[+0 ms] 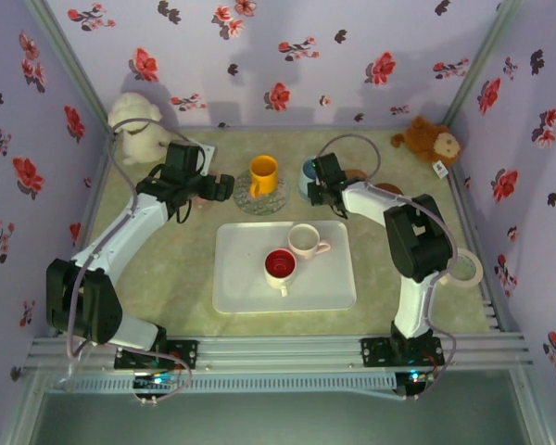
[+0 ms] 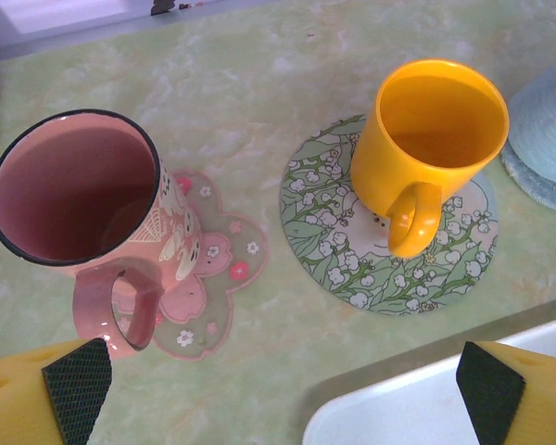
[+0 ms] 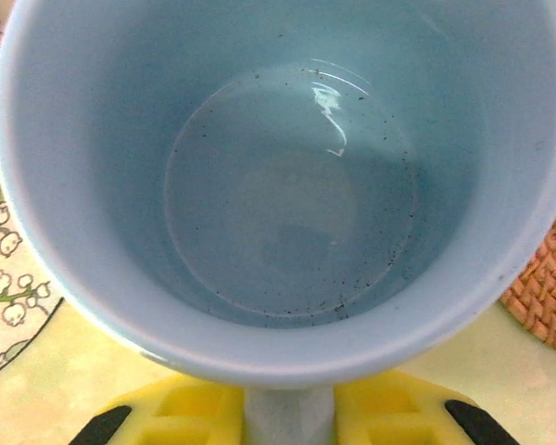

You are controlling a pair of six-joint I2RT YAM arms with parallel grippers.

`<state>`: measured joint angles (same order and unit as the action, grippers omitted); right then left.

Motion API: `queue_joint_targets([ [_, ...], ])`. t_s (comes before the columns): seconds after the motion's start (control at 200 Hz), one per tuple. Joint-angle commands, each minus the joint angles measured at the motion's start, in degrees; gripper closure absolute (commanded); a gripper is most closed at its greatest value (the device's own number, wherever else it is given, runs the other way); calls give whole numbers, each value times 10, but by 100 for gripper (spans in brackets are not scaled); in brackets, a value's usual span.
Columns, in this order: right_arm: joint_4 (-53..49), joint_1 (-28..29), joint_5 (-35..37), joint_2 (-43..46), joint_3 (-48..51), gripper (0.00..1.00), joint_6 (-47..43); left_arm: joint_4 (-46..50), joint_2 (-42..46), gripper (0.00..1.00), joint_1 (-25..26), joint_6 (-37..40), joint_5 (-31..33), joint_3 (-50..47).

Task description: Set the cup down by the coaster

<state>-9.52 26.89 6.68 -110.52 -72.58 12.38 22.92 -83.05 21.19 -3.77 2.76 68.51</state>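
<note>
My right gripper is shut on the handle of a light blue cup, and I look straight down into the empty cup. From above, the blue cup stands upright behind the tray with the right gripper at its near side. A woven brown coaster lies just right of it. My left gripper hangs open over bare table, holding nothing. A pink mug on a flower coaster is ahead on its left. A yellow mug on a round floral coaster is ahead on its right.
A white tray in the middle holds a pale pink cup and a red cup. A white plush sits back left, a brown plush back right. A tape roll lies by the right wall.
</note>
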Motion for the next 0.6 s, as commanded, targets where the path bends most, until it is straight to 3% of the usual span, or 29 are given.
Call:
queue_joint_targets([
  [0.0,-44,15,-37,-19,-22,100,-10,-7,-3,1,-5,0,-5,5],
  [0.1,-56,17,-24,-27,-31,99,-13,-6,-3,1,-5,1,-4,5],
  [0.185,-63,17,-6,-25,-31,86,-13,-6,-2,1,-5,1,-4,4],
  [0.27,-63,16,6,-18,-26,58,-14,-8,-1,1,-5,2,-4,2],
  [0.345,-66,16,5,-15,-30,50,-16,-9,-2,1,-5,2,-4,1],
  [0.595,-80,16,-1,-13,-52,46,-15,-10,1,1,-5,1,-5,1],
])
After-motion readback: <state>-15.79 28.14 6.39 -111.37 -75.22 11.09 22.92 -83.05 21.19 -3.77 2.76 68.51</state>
